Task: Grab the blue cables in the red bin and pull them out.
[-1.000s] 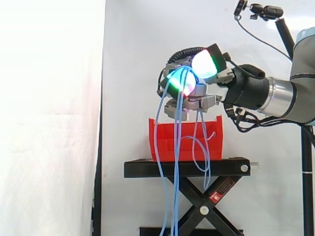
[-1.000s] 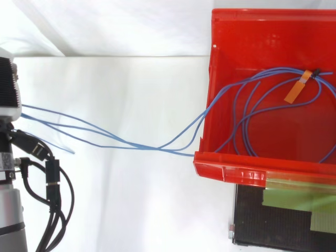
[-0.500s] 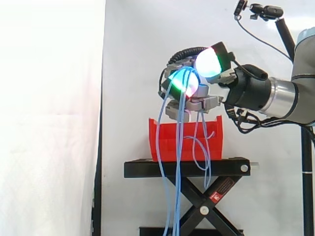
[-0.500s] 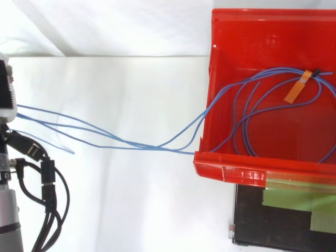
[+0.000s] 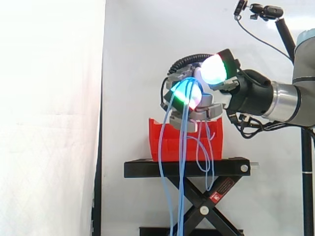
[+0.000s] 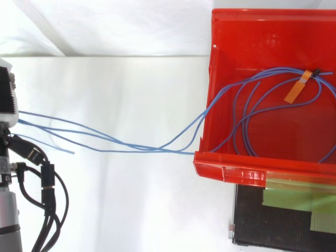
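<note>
Your hand (image 5: 212, 101) sits well to one side of the red bin (image 6: 231, 170), fingers curled round the blue cables (image 6: 157, 148). Loops lie inside the bin, strands run over its rim. Risk: loops snag the rim and drag the bin, or strands slip your grip.

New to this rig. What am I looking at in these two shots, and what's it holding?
It is a robot arm ending in a hand with fingers. The glowing blobs are its own fingertip pads, not lamps. One picture is taken from the side, level with the work. The other looks straight down from above. A red bin sits on a black stand. The hand, well to one side of the bin, has its fingers curled round a bunch of blue cables, which hang down past the stand. Seen from above, part of them lies coiled in the bin and carries an orange tag.
</note>
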{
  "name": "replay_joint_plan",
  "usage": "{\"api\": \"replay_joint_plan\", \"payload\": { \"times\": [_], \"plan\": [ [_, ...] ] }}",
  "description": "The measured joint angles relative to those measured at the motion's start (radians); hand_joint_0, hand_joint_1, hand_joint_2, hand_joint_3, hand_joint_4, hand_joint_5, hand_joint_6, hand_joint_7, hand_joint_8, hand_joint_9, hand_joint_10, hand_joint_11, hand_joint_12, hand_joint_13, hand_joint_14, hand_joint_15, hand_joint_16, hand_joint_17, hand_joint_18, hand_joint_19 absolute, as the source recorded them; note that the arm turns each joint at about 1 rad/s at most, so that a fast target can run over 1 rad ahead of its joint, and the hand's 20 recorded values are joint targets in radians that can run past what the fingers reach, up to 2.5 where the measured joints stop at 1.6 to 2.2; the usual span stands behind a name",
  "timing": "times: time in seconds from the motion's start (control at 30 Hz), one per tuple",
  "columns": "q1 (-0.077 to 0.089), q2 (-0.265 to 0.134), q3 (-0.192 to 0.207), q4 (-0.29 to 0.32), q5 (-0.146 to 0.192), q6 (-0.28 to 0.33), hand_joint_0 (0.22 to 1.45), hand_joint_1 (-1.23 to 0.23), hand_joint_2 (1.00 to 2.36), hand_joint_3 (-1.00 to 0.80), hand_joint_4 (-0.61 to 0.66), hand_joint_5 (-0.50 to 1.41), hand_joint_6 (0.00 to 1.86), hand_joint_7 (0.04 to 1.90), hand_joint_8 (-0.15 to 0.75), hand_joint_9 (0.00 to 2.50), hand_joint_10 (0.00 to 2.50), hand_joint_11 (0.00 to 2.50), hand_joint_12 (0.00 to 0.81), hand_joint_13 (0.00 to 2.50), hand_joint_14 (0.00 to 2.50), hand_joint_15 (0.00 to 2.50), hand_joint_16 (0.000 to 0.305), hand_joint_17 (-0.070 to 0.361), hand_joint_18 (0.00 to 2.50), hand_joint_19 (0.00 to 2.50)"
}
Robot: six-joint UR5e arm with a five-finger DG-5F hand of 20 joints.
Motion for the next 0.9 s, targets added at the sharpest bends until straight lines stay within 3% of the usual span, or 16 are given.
{"api": "replay_joint_plan", "payload": {
  "times": [0.47,0.9],
  "plan": [
    [0.006,-0.011,0.000,-0.001,-0.001,0.002,0.50,-0.89,1.00,-1.00,0.33,1.13,0.02,0.65,0.218,1.61,0.03,1.66,0.528,1.84,0.05,1.62,0.068,0.154,1.27,1.00],
    [0.007,-0.012,0.000,0.000,-0.008,0.002,0.48,-0.86,1.00,-1.00,0.41,1.31,0.02,0.56,0.176,1.58,0.04,1.58,0.521,1.82,0.09,1.59,0.069,0.155,1.29,0.99]
  ]
}}
